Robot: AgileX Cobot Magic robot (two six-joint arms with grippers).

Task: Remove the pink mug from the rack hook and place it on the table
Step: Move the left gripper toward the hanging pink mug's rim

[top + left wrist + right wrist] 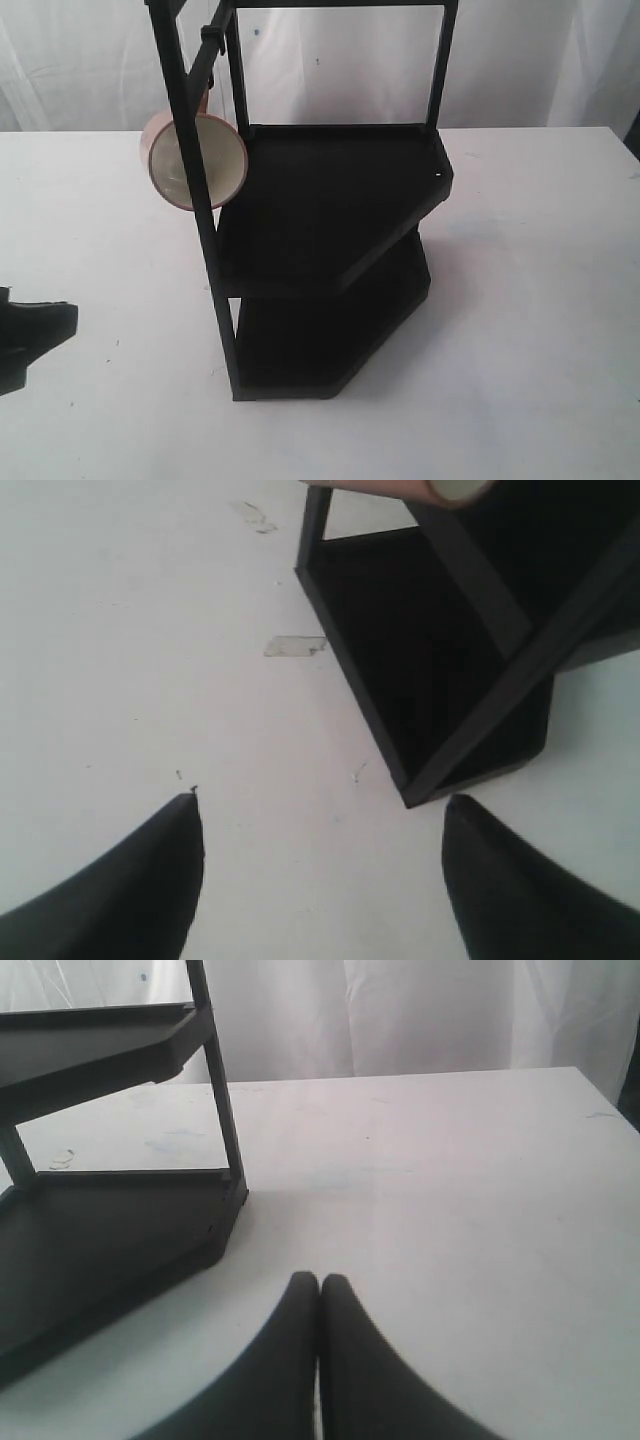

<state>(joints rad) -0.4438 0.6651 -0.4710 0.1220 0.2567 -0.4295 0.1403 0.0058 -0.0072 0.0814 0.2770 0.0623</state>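
Pink mug point(228, 165): hung sideways off the rack hook point(210, 38), at ten o'clock of the rack point(330, 190), cream inside facing the camera, clear of the table point(520, 350).
Left gripper point(320, 805): released, jaws spread wide, empty, at the rack's eight o'clock.
Right gripper point(320, 1280): clenched on nothing, low over the table.

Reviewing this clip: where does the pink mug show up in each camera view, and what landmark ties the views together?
Exterior view: the pink mug hangs on the upper left, at the front post of the black rack, mouth toward the camera.
Left wrist view: only a sliver of it shows, cut off at the frame edge beyond the rack.
Right wrist view: not in it.
Shared landmark: the rack, seen in all three.
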